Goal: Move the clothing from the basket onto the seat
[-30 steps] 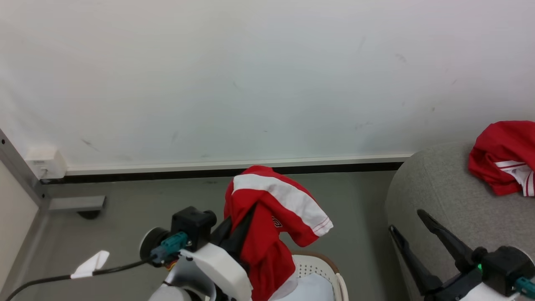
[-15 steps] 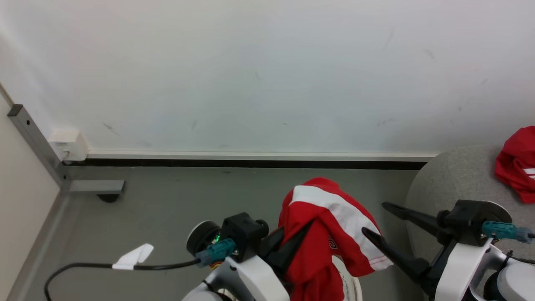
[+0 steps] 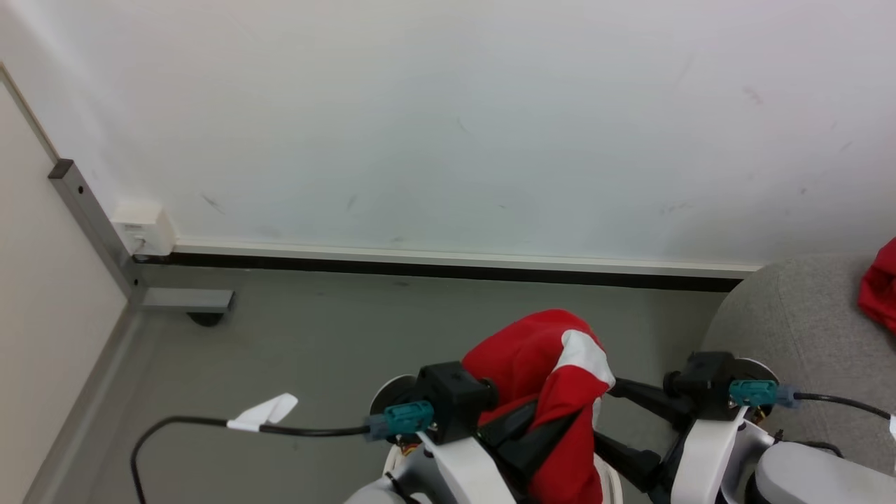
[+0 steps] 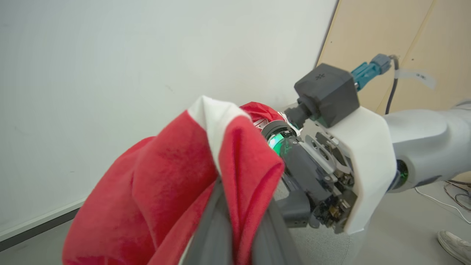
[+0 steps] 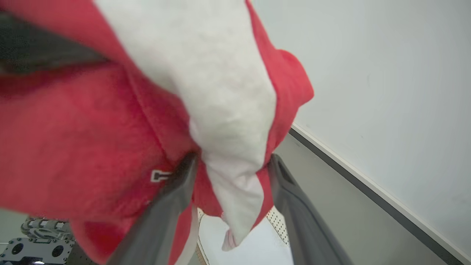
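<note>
Room: a white wall [image 3: 448,126] with a dark skirting strip and a grey floor [image 3: 315,336].
Sofa: the grey sofa [image 3: 791,322] stands at the right of the head view, against the wall.
Garment: the red garment [image 3: 532,350] with a white panel hangs in the air to the left of the sofa, not touching it.
Left gripper: the left gripper [image 4: 243,217] pinches a fold of the red cloth.
Right gripper: the right gripper [image 5: 234,158] is spread, one finger on either side of the hanging white panel.
Basket: the perforated wall of the basket [image 5: 275,221] shows below the garment, and a pale cloth [image 5: 254,243] lies inside.
Second garment: a second garment [image 3: 880,294] lies on the sofa at the right edge of the head view.
</note>
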{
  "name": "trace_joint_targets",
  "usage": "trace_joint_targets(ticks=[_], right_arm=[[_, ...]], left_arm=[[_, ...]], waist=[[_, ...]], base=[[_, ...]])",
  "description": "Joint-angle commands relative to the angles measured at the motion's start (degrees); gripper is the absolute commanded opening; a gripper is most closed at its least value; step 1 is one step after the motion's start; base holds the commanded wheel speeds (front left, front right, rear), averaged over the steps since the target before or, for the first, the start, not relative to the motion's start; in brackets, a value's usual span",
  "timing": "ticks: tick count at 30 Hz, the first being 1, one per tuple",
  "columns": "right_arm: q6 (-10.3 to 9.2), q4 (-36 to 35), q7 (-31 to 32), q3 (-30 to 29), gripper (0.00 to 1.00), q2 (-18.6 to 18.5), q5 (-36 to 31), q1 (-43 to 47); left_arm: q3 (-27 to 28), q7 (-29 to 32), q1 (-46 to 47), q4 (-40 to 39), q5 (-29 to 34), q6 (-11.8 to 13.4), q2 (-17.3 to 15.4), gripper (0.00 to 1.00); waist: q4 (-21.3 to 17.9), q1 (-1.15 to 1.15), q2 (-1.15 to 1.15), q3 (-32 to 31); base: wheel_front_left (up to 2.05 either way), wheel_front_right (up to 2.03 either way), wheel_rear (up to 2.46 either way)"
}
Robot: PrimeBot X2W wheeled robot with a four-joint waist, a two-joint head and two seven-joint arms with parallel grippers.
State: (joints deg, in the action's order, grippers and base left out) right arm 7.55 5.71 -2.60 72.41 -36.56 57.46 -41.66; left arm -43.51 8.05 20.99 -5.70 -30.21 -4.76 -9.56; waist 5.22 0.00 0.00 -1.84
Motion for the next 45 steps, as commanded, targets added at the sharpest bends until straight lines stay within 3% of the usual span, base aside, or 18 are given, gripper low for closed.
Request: trace_joint_targets(ticks=[1, 2, 14, 15, 16, 17, 18, 19, 29, 45], right_arm=[[-0.13, 0.22, -0.51, 0.22, 0.5, 0.33, 0.09, -0.73], [-0.13, 0.62, -1.94, 0.68, 0.0, 1.32, 0.34, -0.67], [-0.13, 1.64, -8.11, 0.93, 0.0, 1.24, 3.87, -1.18], [-0.13, 1.93, -8.68, 0.94, 0.0, 0.96, 4.66, -1.39], [-0.13, 2.28, -9.16, 0.95, 0.0, 0.73, 5.28, -1.66], [-0.13, 2.67, -9.72, 0.94, 0.0, 0.47, 5.78, -1.95], [-0.13, 3.03, -10.27, 0.93, 0.0, 0.11, 6.38, -2.08], [-0.13, 3.33, -10.74, 0.76, 0.0, -0.25, 7.0, -2.17], [-0.13, 6.11, -12.66, -5.78, 0.0, -3.78, 10.84, -2.84], [-0.13, 3.72, -12.63, -17.74, 0.0, -7.47, 8.36, 0.28]], left_arm=[[0.02, 0.17, 0.56, 0.14, -0.63, -0.25, 0.07, 0.0], [0.07, 0.14, 0.69, 0.37, -1.19, -0.38, 0.12, 0.0], [1.26, -1.4, 0.42, 2.19, -0.41, 1.12, -1.02, 0.0], [1.33, -1.65, 0.48, 2.46, 0.02, 1.33, -1.18, 0.1], [1.4, -2.05, 0.42, 2.73, 0.09, 1.59, -1.13, 0.33], [1.44, -2.38, 0.27, 3.01, 0.24, 1.69, -0.99, 0.49], [1.43, -2.84, 0.16, 3.42, 0.64, 1.98, -0.98, 0.83], [1.42, -3.18, 0.01, 3.91, 0.68, 2.18, -0.85, 1.0], [0.3, -7.54, -0.76, 10.56, 2.7, 2.75, 0.3, 1.0], [-1.09, -12.06, 2.21, 15.15, 4.8, 2.74, 1.81, 1.0]], waist=[[0.06, 0.0, 0.0, -0.02], [0.07, 0.0, 0.0, 0.03], [-1.06, 0.0, 0.0, 0.25], [-1.2, 0.0, 0.0, 0.29], [-1.33, 0.0, 0.0, 0.31], [-1.48, 0.0, 0.0, 0.32], [-1.63, 0.0, 0.0, 0.37], [-1.78, 0.0, 0.0, 0.43], [-5.88, 0.0, 0.0, 1.49], [-19.1, 0.0, 0.0, 4.23]], base=[[0.0, 0.0, 0.0], [0.0, 0.0, 0.0], [0.0, 0.0, 0.0], [0.0, 0.0, 0.0], [0.0, 0.0, 0.0], [0.0, 0.0, 0.0], [0.0, 0.0, 0.0], [0.0, 0.0, 0.0], [0.0, 0.0, 0.0], [0.0, 0.0, 0.0]])
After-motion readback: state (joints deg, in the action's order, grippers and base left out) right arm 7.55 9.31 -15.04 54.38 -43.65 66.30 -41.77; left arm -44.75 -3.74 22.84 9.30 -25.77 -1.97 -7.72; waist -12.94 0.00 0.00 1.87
